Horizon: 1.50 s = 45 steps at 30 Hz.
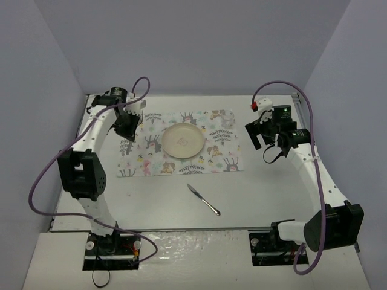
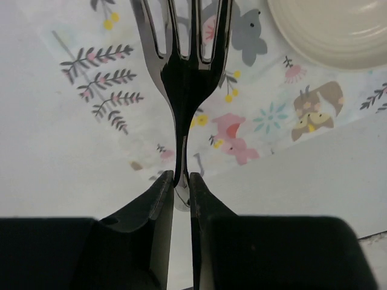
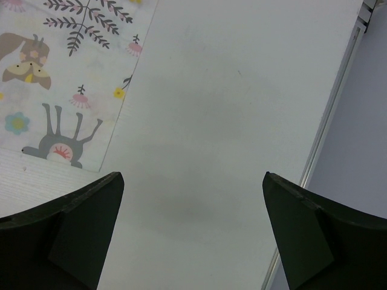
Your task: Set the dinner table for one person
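Note:
The off-white dinner table [image 1: 169, 199] carries a printed mat [image 1: 227, 154] with a cream plate [image 1: 183, 141] at its middle. My left gripper [image 1: 128, 130] is shut on a metal fork [image 2: 184, 66] and holds it above the mat's left part, tines pointing away; the plate's rim [image 2: 338, 42] shows at the upper right of the left wrist view. A metal knife [image 1: 203, 200] lies on the bare table in front of the mat. My right gripper [image 1: 260, 138] is open and empty over bare table [image 3: 230, 121] just right of the mat [image 3: 60, 84].
A small red and white part [image 1: 256, 107] sits on my right arm, at its gripper. The table's metal edge [image 3: 338, 109] runs close on the right of my right gripper. Purple walls enclose the table on three sides.

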{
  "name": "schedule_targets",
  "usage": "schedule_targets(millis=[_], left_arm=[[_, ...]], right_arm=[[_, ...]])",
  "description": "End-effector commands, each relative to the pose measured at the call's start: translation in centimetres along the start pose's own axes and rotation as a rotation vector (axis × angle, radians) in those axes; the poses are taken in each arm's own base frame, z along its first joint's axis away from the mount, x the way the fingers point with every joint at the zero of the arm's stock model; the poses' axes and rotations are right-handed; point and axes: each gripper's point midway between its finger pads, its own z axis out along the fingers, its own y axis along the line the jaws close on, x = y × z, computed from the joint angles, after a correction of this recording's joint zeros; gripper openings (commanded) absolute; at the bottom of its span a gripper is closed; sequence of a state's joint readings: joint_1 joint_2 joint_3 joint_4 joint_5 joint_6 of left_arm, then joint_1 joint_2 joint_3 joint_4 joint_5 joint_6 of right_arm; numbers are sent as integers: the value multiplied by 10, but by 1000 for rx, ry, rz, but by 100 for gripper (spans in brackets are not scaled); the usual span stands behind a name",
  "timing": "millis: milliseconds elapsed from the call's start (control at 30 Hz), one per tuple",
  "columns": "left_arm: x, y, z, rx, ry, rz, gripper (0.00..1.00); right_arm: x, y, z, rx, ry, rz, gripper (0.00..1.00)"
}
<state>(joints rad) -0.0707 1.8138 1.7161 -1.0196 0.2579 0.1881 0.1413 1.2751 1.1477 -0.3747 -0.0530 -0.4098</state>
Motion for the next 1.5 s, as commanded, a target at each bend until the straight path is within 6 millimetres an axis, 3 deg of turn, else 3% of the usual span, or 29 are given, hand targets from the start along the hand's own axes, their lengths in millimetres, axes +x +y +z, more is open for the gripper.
schedule_targets(millis=[0, 200, 367, 567, 1033, 1100, 1233, 1300, 1333, 1467], left_arm=[[-20, -1, 32, 21, 3, -208, 0], [-23, 15, 76, -38, 44, -281, 0], [-30, 13, 101, -10, 56, -298, 0], [-46, 12, 109, -5, 39, -338, 0], [-39, -5, 128, 60, 90, -385, 0], [-39, -3, 130, 53, 87, -384, 7], [-42, -1, 127, 41, 65, -364, 66], [-45, 3, 122, 16, 44, -351, 83], [-45, 5, 121, 5, 42, -350, 84], [-54, 22, 95, -70, -9, -322, 90]], right_arm=[[-12, -15, -5, 63, -79, 35, 96], [-4, -16, 3, 70, -63, 50, 96], [-2, -16, 12, 63, -47, 58, 95], [-3, -16, 15, 58, -46, 67, 95], [2, -11, 15, 39, -47, 69, 96], [2, -10, 15, 33, -51, 67, 95], [2, -7, 15, 22, -51, 65, 96], [3, 0, 15, 1, -48, 49, 98], [3, -1, 15, 2, -47, 39, 99], [32, 58, 15, -174, 137, -186, 100]])
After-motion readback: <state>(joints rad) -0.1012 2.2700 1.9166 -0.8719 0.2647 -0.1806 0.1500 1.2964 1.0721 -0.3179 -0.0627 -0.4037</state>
